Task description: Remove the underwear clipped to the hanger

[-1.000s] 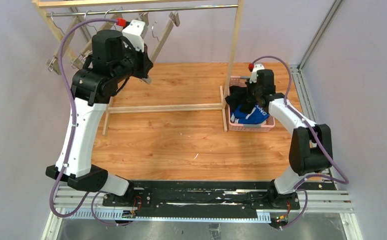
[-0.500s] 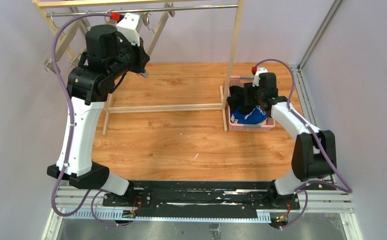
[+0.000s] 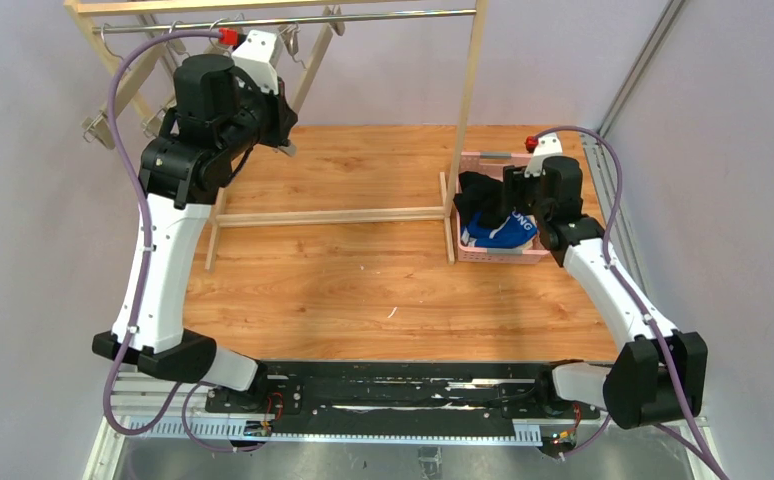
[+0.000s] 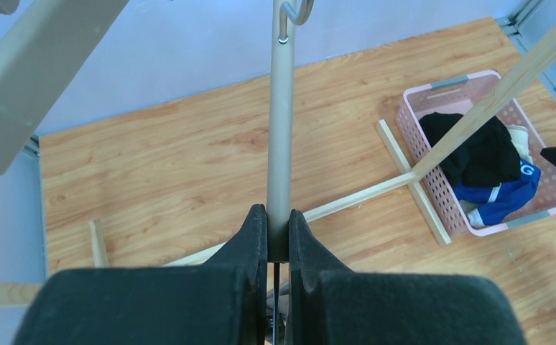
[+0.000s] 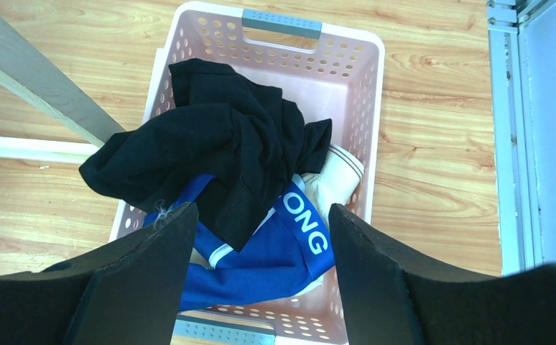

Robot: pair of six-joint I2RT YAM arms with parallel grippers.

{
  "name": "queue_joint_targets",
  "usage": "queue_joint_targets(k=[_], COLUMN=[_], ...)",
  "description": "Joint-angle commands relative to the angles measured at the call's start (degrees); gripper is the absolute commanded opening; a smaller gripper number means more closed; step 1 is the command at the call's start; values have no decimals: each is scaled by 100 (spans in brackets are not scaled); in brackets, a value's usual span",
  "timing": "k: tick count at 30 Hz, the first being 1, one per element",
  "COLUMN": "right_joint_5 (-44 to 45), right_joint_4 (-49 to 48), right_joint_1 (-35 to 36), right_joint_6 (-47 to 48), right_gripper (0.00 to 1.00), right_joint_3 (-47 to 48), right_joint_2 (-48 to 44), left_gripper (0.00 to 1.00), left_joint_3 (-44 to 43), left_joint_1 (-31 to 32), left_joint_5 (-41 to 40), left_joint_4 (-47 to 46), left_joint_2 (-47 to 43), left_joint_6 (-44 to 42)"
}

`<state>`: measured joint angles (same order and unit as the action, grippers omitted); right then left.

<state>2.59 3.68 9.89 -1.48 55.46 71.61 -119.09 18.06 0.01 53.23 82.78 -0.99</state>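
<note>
All three underwear lie piled in the pink basket (image 5: 282, 18): the black (image 5: 218, 144) on top and draped over the left rim, the blue (image 5: 261, 259) with white lettering under it, the cream (image 5: 336, 176) at the right. My right gripper (image 5: 261, 215) hovers open just above the pile with nothing between its fingers; from the top it (image 3: 516, 195) sits over the basket (image 3: 488, 256). My left gripper (image 4: 279, 226) is shut on the lower end of a bare grey hanger (image 4: 280, 144), up near the rail (image 3: 363, 15). No fabric shows on that hanger.
The wooden rack's post (image 3: 468, 100) and floor bar (image 3: 333, 215) stand right beside the basket's left side. Other empty hangers (image 3: 113, 105) dangle at the rail's left end. An aluminium frame (image 3: 603, 160) runs along the right table edge.
My right gripper has opened, left the black underwear in the basket and drawn back to the right. My left gripper has lifted the hanger slightly toward the rail.
</note>
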Motion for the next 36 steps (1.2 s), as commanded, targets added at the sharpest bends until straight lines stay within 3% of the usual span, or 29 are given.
queue_joint_targets(k=[1, 9, 32, 36], right_joint_5=[114, 46, -131, -115], right_joint_4=[-177, -158, -96, -108], right_joint_1=[-67, -75, -72, -70], right_joint_6=[38, -9, -149, -162], right_gripper=[69, 71, 73, 73], right_joint_3=[-100, -180, -484, -525], right_joint_2=[-313, -495, -1028, -1155], left_gripper=[0, 0, 1, 23], left_joint_3=[202, 269, -561, 31], left_joint_1=[-42, -49, -301, -304], left_joint_5=[106, 60, 74, 163], left_joint_4=[-567, -744, -532, -893], left_joint_2=[-454, -566, 513, 297], left_joint_6=[88, 104, -44, -106])
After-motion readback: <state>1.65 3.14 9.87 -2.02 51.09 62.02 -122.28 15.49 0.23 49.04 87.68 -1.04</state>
